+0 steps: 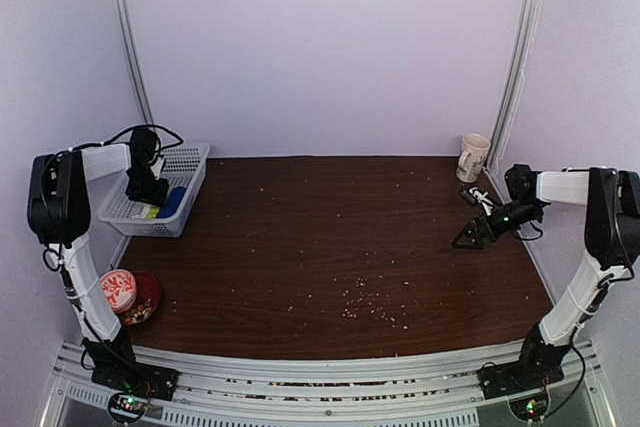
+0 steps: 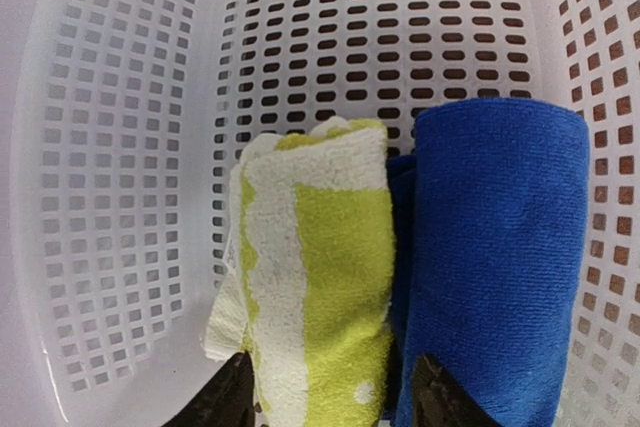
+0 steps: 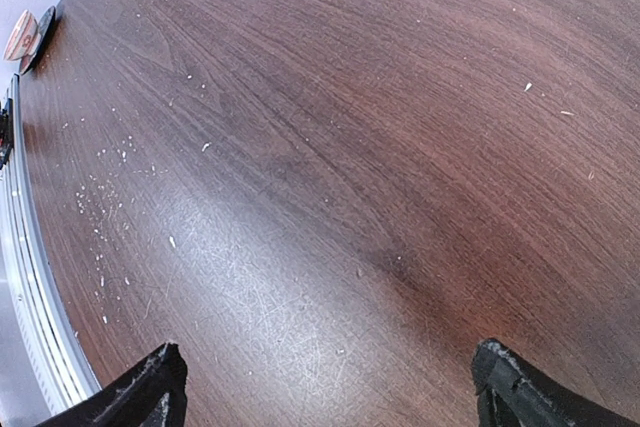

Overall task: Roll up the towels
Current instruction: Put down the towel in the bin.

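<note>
Both towels lie rolled side by side inside a white perforated basket [image 2: 130, 177] at the table's back left [image 1: 190, 162]. The yellow-green towel [image 2: 320, 277] with its white pattern is on the left and the larger royal-blue towel [image 2: 495, 267] is on the right; both show small in the top view, the blue [image 1: 174, 203] and the yellow-green [image 1: 150, 211]. My left gripper [image 2: 335, 402] is down in the basket, its jaws standing open either side of the yellow-green roll's near end. My right gripper [image 1: 470, 237] hangs open and empty just above the bare table [image 3: 350, 147] at the right.
A cream mug [image 1: 472, 157] stands at the back right corner. A red-and-white cup [image 1: 118, 290] and a dark red bowl [image 1: 148, 302] sit at the front left edge. Pale crumbs [image 1: 370, 307] are scattered over the brown tabletop.
</note>
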You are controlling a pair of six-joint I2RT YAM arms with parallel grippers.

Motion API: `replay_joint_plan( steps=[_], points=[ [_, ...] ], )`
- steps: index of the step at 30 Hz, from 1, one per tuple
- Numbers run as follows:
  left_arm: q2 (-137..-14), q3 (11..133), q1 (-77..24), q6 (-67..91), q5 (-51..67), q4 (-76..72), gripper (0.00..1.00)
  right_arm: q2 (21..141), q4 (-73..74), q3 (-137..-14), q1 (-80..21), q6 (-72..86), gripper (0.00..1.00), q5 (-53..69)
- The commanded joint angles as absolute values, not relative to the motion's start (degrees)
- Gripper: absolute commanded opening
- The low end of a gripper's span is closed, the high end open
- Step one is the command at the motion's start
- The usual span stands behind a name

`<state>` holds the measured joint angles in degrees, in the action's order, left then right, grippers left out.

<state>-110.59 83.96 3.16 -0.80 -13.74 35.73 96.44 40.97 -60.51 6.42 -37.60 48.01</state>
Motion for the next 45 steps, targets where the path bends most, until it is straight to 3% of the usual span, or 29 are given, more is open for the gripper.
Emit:
replay_joint_plan(
  steps=[1, 19, 32, 36, 45],
  points=[
    [-110.27, 85.21, 3.48, -2.20, -16.25, 34.71, 0.53, 95.69, 41.67, -61.25, 6.78, -38.24, 1.00, 48.96],
    [-113.74, 84.84, 3.45, -3.16, -18.78, 34.88, 0.50, 95.50, 41.79, -61.35, 6.89, -38.41, 1.00, 48.69],
    [-117.34, 85.02, 3.51, -4.20, -15.12, 36.26, 0.57, 95.48, 41.70, -61.25, 7.11, -38.41, 1.00, 48.59],
    [-117.89, 85.16, 3.54, -4.19, -15.10, 36.30, 0.52, 95.53, 41.74, -61.26, 7.12, -38.41, 1.00, 48.69],
    [-118.00, 85.17, 5.35, -4.03, -12.80, 36.39, 0.23, 95.44, 41.90, -61.33, 7.21, -38.57, 1.00, 48.87]
  ],
)
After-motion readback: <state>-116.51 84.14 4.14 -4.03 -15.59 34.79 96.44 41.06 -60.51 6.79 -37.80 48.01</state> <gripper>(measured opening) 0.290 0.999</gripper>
